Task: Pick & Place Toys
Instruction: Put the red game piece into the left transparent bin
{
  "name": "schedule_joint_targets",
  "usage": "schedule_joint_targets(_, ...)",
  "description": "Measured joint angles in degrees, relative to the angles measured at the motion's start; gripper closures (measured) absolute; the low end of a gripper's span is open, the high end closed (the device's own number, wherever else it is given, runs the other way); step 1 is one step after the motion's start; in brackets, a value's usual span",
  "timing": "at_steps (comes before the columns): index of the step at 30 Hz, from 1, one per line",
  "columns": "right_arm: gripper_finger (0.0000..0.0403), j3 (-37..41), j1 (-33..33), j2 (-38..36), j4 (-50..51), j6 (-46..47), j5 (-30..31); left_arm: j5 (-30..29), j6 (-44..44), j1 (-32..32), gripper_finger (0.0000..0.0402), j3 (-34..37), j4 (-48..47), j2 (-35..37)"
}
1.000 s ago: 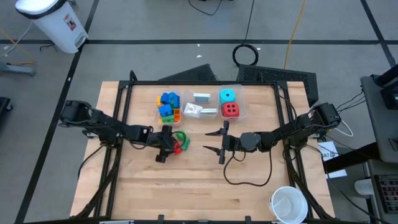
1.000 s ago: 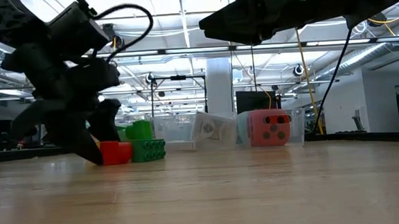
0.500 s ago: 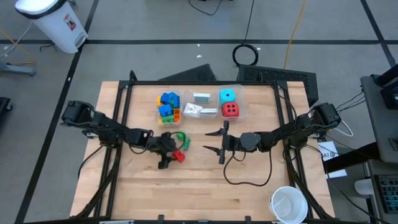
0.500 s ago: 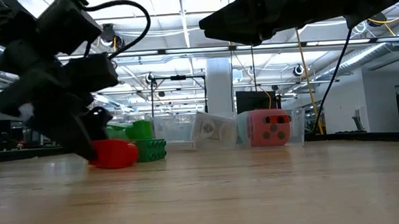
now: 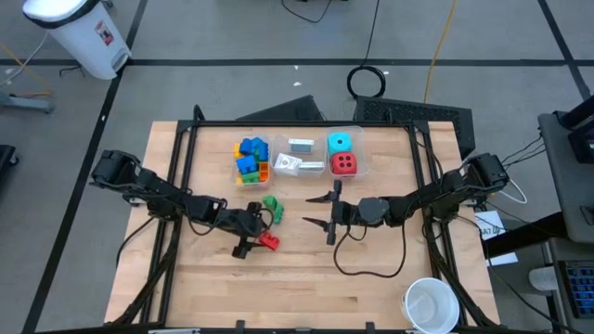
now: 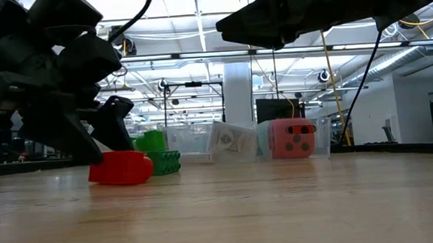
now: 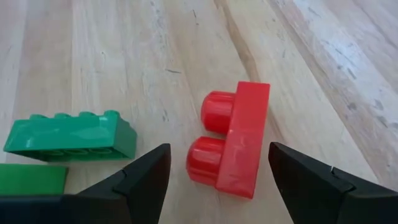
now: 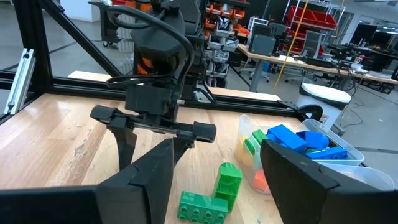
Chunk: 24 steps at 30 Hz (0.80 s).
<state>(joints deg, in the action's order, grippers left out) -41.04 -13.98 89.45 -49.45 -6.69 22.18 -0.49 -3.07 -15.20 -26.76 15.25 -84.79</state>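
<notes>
A red brick [image 7: 233, 140] lies on its side on the table, its two studs pointing toward two green bricks [image 7: 68, 134] a little farther off. My left gripper [image 5: 254, 235] is open and slants down at the table, one finger on either side of the red brick [image 5: 269, 240]. My right gripper [image 5: 314, 210] hangs open above the middle of the table, level, with nothing in it. It faces the left arm and the green bricks [image 8: 211, 199]. My left gripper has the red brick between its open fingers. A gap shows between one finger [image 7: 149, 171] and the studs. The other fingertip [image 7: 280, 155] stands close to the brick's flat base edge [image 7: 262, 134], and I cannot tell whether it touches.
At the far middle stand clear bins: one with blue, green and orange bricks [image 5: 251, 158], one with white cards [image 5: 295, 158], one with a cyan and a red die [image 5: 342, 154]. A white cup [image 5: 430, 304] stands at the near right corner. A cable [image 5: 371, 264] loops below the right arm.
My left gripper has swung toward the table's near edge, staying open. The red brick has slid along the table with it, away from the green bricks it stood next to. The green bricks have stayed where they were.
</notes>
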Motion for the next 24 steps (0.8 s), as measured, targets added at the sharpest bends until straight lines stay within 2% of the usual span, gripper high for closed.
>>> schedule_joint_targets(6, 0.0193, 0.00, 0.00, 0.00, 0.00, 0.00, -0.01, 0.00, -0.09, 0.00, 0.0128, 0.00, 0.76, -0.36)
schedule_joint_targets(12, 0.0194, 0.00, 0.00, 0.00, 0.00, 0.04, -0.03, 1.18, -0.97, 0.00, 0.0128, -0.02, 9.40, -7.15)
schedule_joint_targets(17, 0.0195, 0.00, -0.02, 0.00, 0.04, 0.04, -0.03, 0.88, -0.44, 0.20, 0.0133, -0.04, 12.40, -10.08)
schedule_joint_targets(20, 0.0195, -0.01, -0.02, 0.00, 0.03, 0.04, -0.03, 0.77, 0.41, 0.18, 0.0163, -0.04, 12.55, -10.06)
schedule_joint_targets(24, 0.0195, -0.02, 0.00, 0.00, 0.02, 0.03, -0.03, 0.48, 2.58, 0.22, 0.0230, 0.04, 12.36, -8.85)
